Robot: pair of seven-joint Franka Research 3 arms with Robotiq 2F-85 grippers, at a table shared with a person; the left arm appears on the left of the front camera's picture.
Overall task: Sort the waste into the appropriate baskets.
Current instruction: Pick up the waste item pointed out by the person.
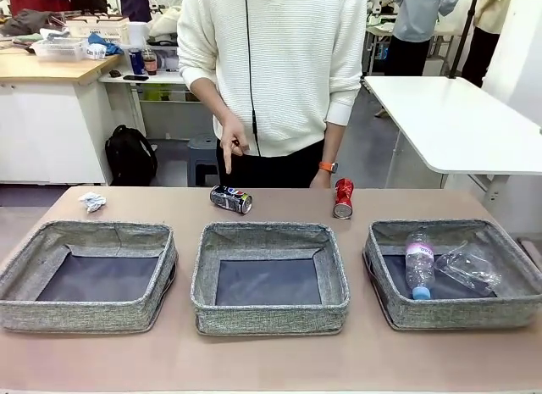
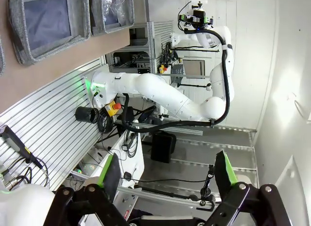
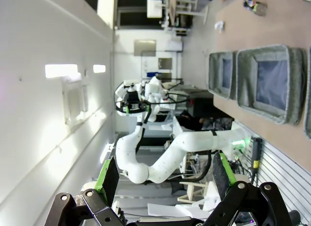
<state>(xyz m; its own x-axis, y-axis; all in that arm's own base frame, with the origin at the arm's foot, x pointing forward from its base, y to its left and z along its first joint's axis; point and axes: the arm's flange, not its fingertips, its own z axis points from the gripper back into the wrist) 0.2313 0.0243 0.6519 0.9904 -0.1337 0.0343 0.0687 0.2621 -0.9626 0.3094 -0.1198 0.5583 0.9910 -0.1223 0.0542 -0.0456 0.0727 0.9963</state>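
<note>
Three grey woven baskets stand in a row: left [image 1: 85, 314], middle [image 1: 269, 314], right [image 1: 457, 313]. In the right basket lie a clear blue-capped bottle [image 1: 418, 263] and clear plastic film [image 1: 468, 268]. Beyond the baskets a dark can [image 1: 231, 199] lies on its side, a red can [image 1: 343, 198] does too, and a white paper wad [image 1: 92, 202] rests at the far left. My left gripper [image 2: 167, 180] is open and held in the air off the table, with nothing between its fingers. My right gripper [image 3: 163, 180] is likewise open and bare, away from the table.
A person in a white sweater stands at the far edge, one hand [image 1: 234, 145] pointing down above the dark can. The left wrist view shows the middle basket [image 2: 48, 50] and the right arm [image 2: 214, 70] raised; the right wrist view shows the left arm [image 3: 146, 163].
</note>
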